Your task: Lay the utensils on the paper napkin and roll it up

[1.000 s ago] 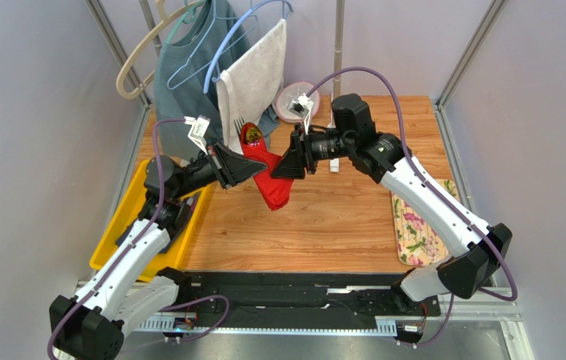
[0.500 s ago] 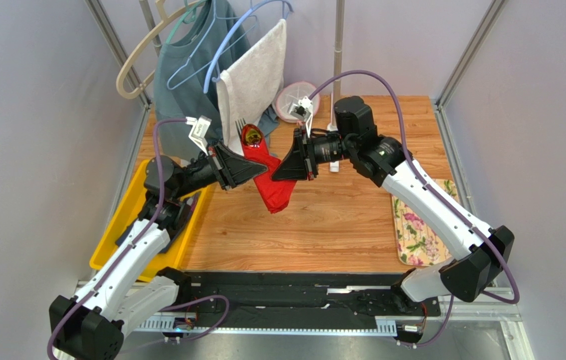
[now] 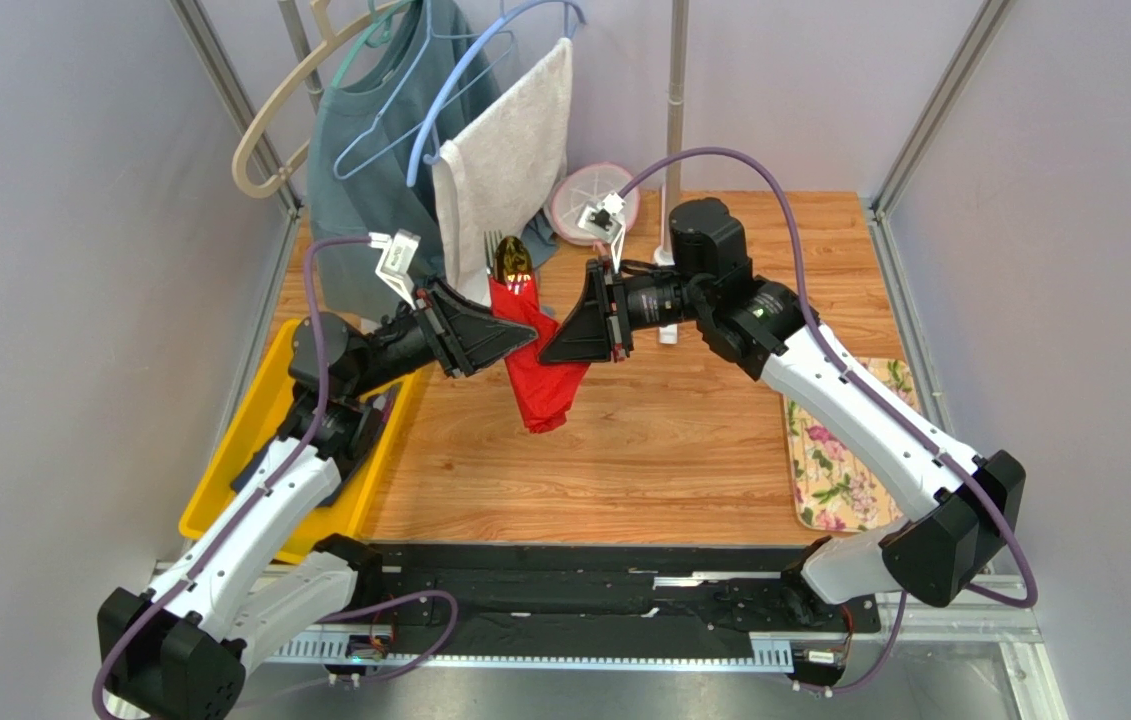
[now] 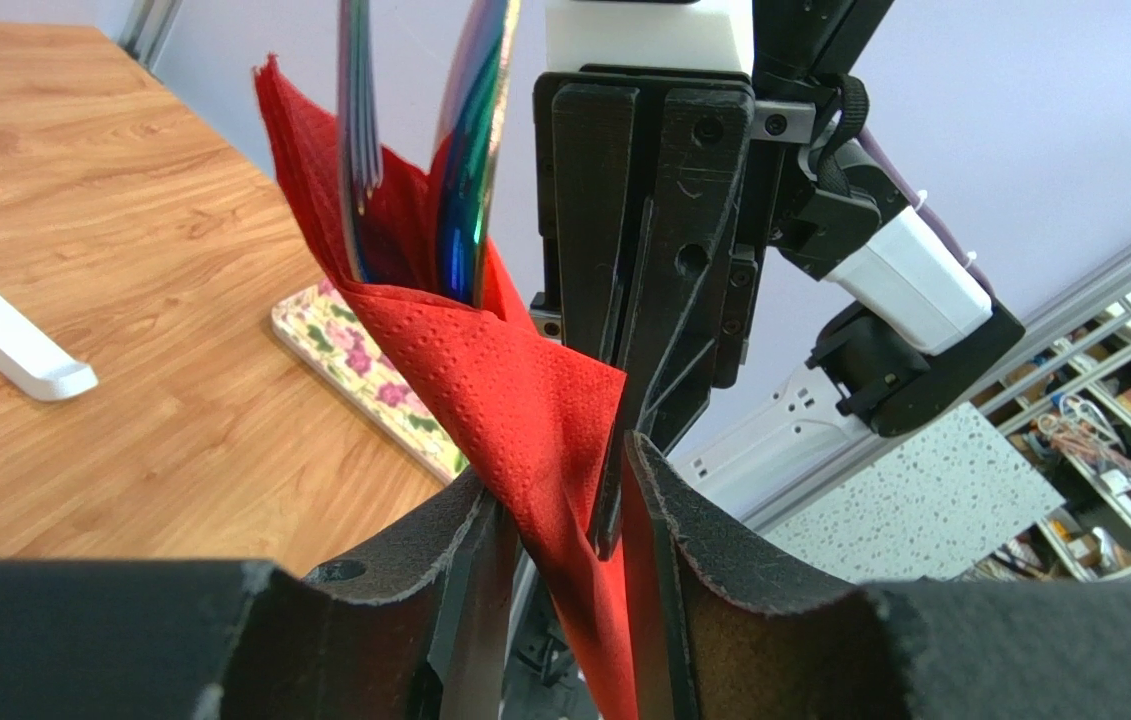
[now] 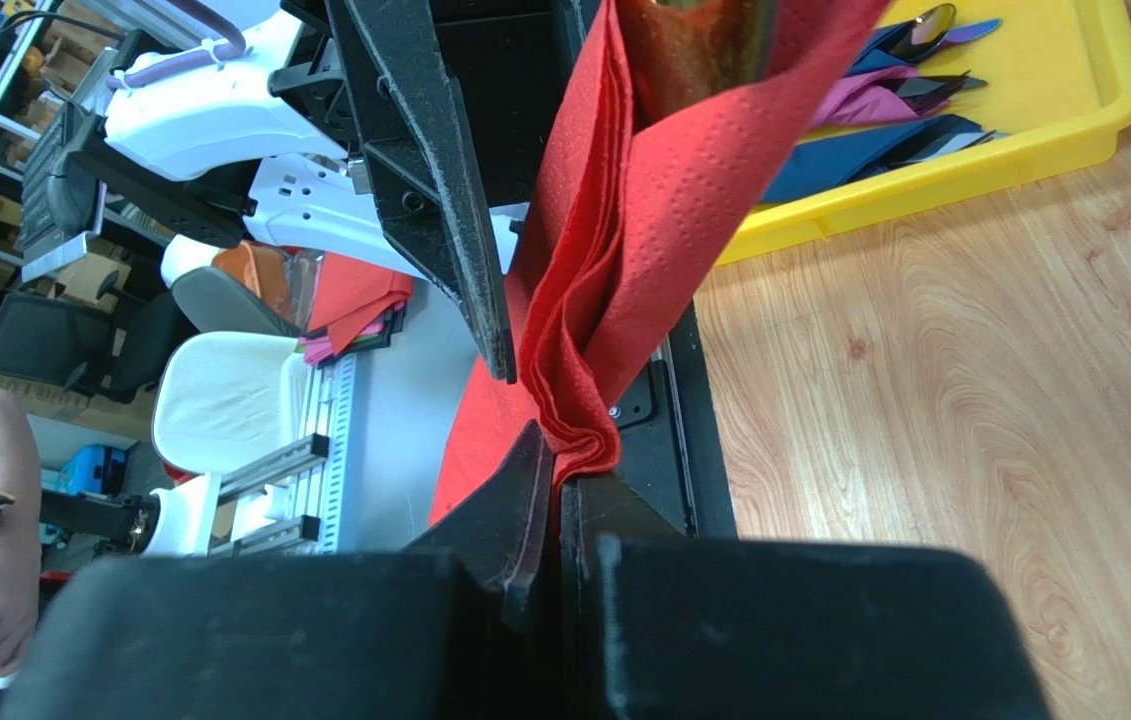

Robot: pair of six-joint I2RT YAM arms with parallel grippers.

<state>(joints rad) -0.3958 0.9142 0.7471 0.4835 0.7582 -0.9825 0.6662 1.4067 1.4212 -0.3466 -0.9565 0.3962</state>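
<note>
The red paper napkin (image 3: 532, 383) hangs in the air above the table, wrapped round the gold utensils (image 3: 504, 255), whose fork tines and spoon head stick out at its top. My left gripper (image 3: 505, 339) is opening at the napkin from the left and my right gripper (image 3: 555, 339) is shut on it from the right, tips almost meeting. In the left wrist view the napkin (image 4: 526, 405) runs between my fingers (image 4: 466, 555), with the utensils (image 4: 474, 135) above. In the right wrist view my fingers (image 5: 526, 488) pinch a fold of the napkin (image 5: 631, 225).
A yellow tray (image 3: 245, 435) lies at the left, holding navy and pink fabric rolls (image 5: 887, 105). A floral tray (image 3: 827, 450) lies at the right edge. A towel (image 3: 504, 150) and shirt hang on a rack at the back, next to a pink-rimmed bowl (image 3: 586, 203).
The napkin bundle has turned slightly between the grippers. Its hanging end has shifted a little left and the spoon head has moved up. The right gripper has shut on it and the left has begun to open.
</note>
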